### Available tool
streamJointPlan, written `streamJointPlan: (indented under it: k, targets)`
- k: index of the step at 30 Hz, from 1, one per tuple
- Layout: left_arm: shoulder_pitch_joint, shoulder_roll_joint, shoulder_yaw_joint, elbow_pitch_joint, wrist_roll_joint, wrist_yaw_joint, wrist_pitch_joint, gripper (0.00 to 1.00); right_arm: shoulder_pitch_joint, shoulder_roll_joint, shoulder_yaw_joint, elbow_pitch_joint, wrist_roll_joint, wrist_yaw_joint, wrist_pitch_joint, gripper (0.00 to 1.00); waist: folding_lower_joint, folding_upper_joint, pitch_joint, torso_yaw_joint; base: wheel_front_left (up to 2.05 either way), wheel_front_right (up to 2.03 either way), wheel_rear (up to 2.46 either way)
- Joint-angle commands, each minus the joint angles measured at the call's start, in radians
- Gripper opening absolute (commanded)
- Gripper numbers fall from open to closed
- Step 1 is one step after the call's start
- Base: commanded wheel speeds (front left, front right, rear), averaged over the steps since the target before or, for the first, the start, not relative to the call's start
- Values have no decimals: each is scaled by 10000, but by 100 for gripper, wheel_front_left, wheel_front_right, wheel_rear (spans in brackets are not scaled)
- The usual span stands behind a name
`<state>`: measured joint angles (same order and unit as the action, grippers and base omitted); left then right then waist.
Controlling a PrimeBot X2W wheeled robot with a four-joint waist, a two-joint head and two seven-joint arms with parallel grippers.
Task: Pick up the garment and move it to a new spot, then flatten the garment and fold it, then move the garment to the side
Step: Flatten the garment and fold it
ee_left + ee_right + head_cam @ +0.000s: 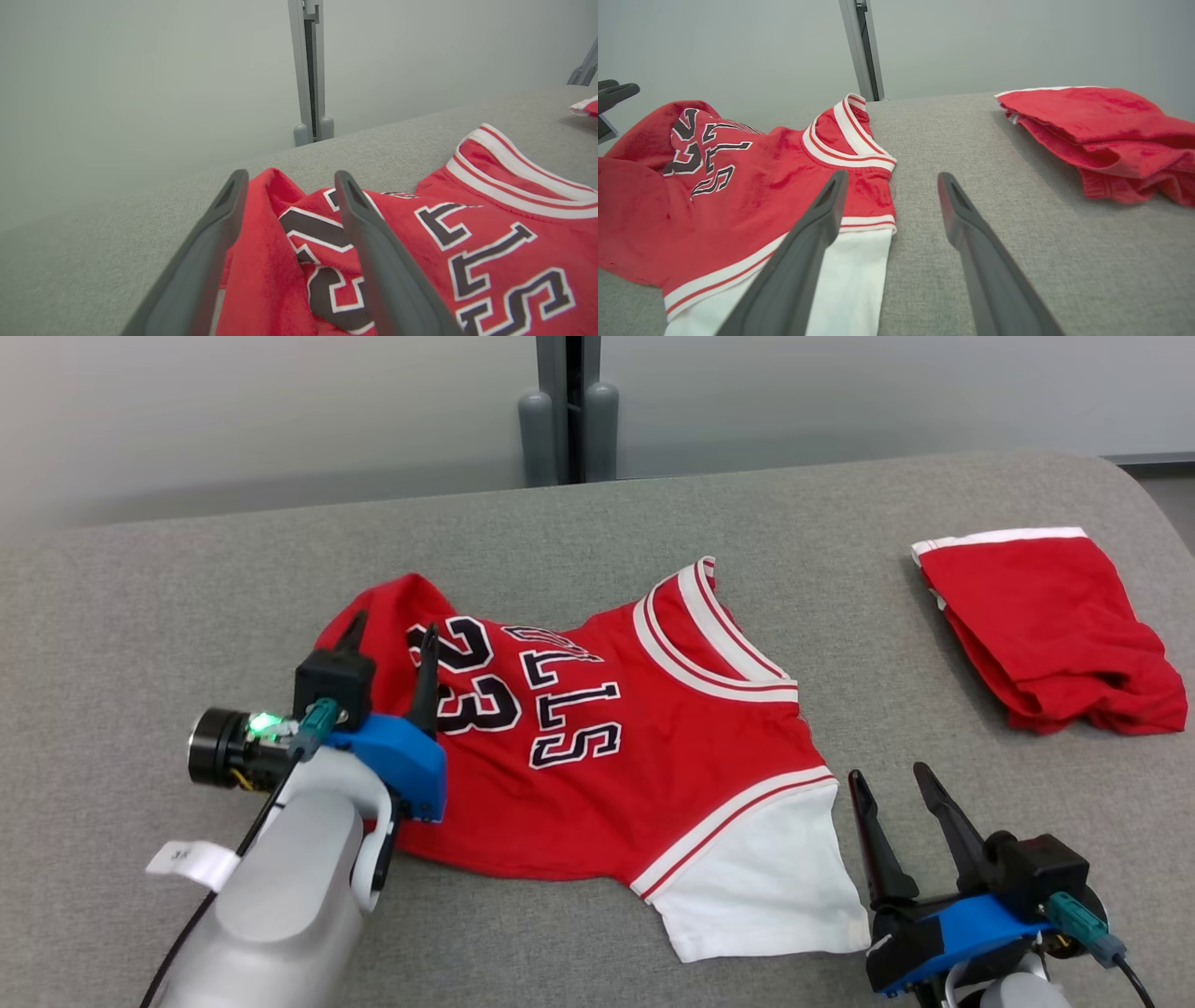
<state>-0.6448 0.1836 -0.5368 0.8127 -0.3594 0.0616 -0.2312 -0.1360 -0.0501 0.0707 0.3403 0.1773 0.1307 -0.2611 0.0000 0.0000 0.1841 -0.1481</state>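
Garment (597, 747), a red jersey with black lettering and white trim, lies rumpled on the grey cloth-covered surface (233, 569). A raised fold of it stands between the fingers of the left gripper (394, 623), which are spread wide and pinch nothing. The right gripper (888, 771) hangs equally wide open and empty just beside the white sleeve (766, 877). Farther right, well apart, rests a folded red cloth (1046, 625). Beyond the surface's far edge rise a pale grey wall and a grey upright post (568, 411).
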Motion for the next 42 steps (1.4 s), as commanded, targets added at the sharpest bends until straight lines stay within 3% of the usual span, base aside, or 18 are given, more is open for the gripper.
streamJointPlan:
  k: [1,8,17,24,31,32,33,35,36,42]
  targets:
    - [184,9,85,-10,-126,-5,-68,100,121,-7,-31,28,22,1,-47,100,0,0,-29,20,0,0,0]
    - [1582,208,660,-684,-890,-32,-234,100,391,-7,-121,63,72,1,-51,100,0,0,-293,260,0,0,0]
    - [3478,691,645,-2191,-1432,117,871,100,370,-7,-119,9,92,1,-48,100,0,0,-272,488,0,0,0]
    - [4036,1051,872,-3151,-1730,434,1502,100,265,-7,-63,26,90,1,-49,100,0,0,-207,444,0,0,0]
    - [4059,979,1158,-3379,-2563,27,2096,100,242,-7,-85,33,49,1,-49,100,0,0,-181,327,0,0,0]
    - [4020,1010,1128,-3343,-2607,-17,2216,84,243,-7,-87,42,44,1,-49,100,0,0,-186,316,0,0,0]
    - [3975,1043,1113,-3317,-2638,-59,2290,46,246,-7,-94,48,39,1,-48,100,0,0,-190,306,0,0,0]
    - [3923,1027,1139,-3282,-2759,-143,2384,10,241,-7,-117,51,40,1,-49,100,0,0,-205,301,0,0,0]
    - [3903,1021,1147,-3276,-2796,-172,2413,0,245,-7,-132,49,39,1,-49,100,0,0,-218,306,0,0,0]
    - [3991,920,1141,-3468,-2820,-205,2056,0,363,-7,-231,24,53,1,-48,100,0,0,-381,486,0,0,0]
